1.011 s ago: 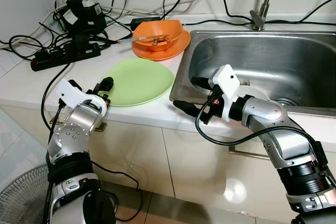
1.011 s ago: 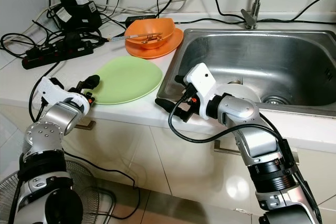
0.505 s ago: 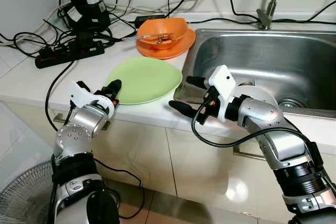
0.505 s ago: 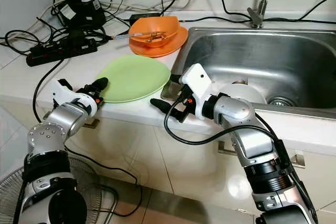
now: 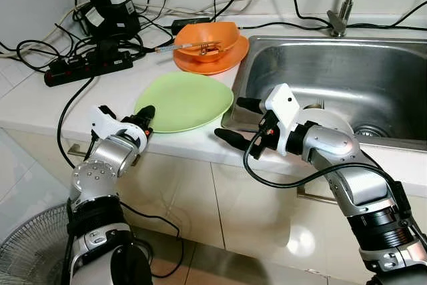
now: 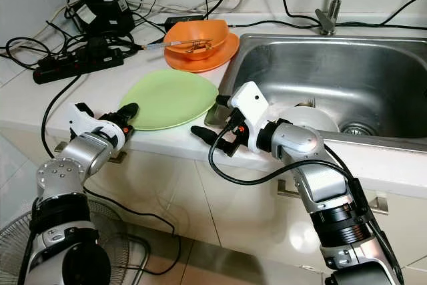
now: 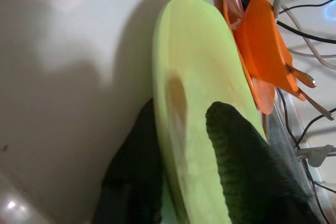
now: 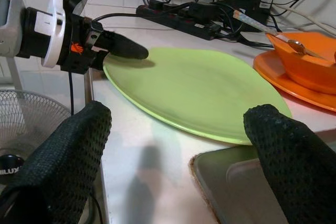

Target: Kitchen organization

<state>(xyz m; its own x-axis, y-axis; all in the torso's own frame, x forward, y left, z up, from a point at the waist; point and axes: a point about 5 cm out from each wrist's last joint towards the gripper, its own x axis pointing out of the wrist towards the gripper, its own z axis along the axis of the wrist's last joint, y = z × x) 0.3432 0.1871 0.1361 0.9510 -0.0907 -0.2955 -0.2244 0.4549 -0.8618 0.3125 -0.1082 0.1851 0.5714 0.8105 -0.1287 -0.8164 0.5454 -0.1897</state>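
Observation:
A light green plate lies on the white counter, its right edge reaching the sink's left rim. My left gripper is at the plate's near-left rim. In the left wrist view its black fingers stand open around the rim of the green plate, one above and one below. My right gripper hovers open at the counter's front edge by the sink's left corner, fingers spread wide and empty, pointing at the plate.
An orange bowl with utensils sits on an orange plate behind the green one. The steel sink and faucet are on the right. A power strip and tangled cables lie at back left. A fan stands on the floor.
The camera has shifted a little. My left gripper has slid further onto the plate's rim, and the plate has edged toward the sink. The right gripper has stayed open near the sink corner.

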